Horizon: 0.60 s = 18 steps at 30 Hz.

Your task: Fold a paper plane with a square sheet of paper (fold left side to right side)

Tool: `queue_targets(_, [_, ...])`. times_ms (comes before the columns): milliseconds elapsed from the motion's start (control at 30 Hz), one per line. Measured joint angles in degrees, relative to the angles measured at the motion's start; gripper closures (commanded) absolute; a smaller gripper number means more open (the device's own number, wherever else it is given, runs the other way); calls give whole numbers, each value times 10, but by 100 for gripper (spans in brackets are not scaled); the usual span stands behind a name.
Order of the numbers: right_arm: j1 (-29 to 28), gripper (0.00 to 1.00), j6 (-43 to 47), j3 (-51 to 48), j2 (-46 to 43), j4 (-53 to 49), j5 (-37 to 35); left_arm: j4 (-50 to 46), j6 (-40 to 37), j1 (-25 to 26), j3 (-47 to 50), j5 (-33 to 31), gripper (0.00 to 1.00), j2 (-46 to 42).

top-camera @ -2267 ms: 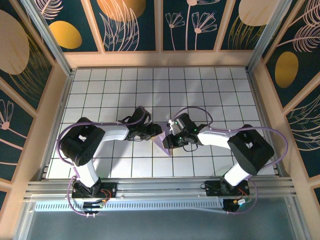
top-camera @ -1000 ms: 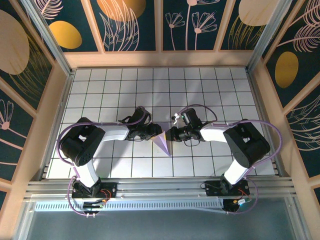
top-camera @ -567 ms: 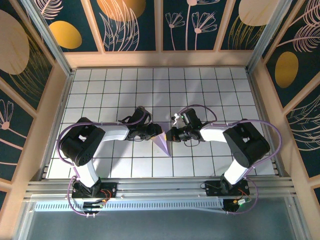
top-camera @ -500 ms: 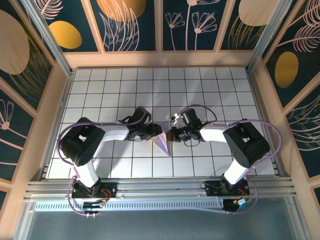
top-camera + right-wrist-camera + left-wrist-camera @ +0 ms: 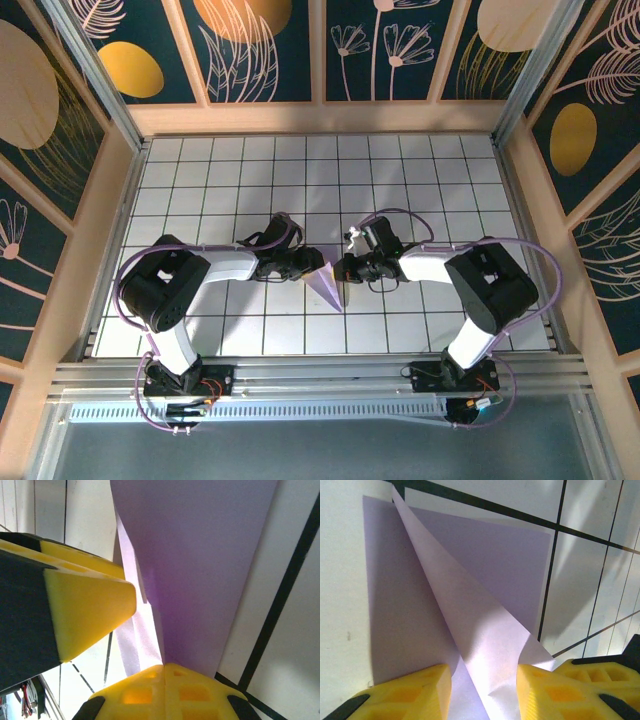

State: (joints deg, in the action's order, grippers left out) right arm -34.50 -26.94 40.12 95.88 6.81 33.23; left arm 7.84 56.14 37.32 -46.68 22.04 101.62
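The square sheet of paper (image 5: 328, 287) is lavender and folded into a narrow shape that points toward the near edge, mid-table. From the left, my left gripper (image 5: 309, 266) reaches its upper end. In the left wrist view its yellow fingers (image 5: 410, 692) stand apart, either side of a raised fold in the paper (image 5: 485, 630); the left gripper (image 5: 482, 682) is open. My right gripper (image 5: 344, 268) comes in from the right. In the right wrist view the right gripper (image 5: 164, 669) is shut, with the paper (image 5: 200, 570) running into the seam between its pads. A left finger (image 5: 85, 605) sits close beside it.
The white grid-tile table (image 5: 420, 170) is boxed in by wooden-framed walls with painted panels (image 5: 250, 50). An aluminium rail (image 5: 300, 375) carrying both arm bases runs along the near edge. Purple cables loop beside each arm.
The right gripper has drawn back off the paper's middle to its upper right edge and closed there. The left gripper and the paper have stayed in place.
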Motion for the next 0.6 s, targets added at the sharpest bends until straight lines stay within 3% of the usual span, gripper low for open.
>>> queue_targets(600, [0,100,11,0,8,-12,-9,0,0,0,0,0,60,0])
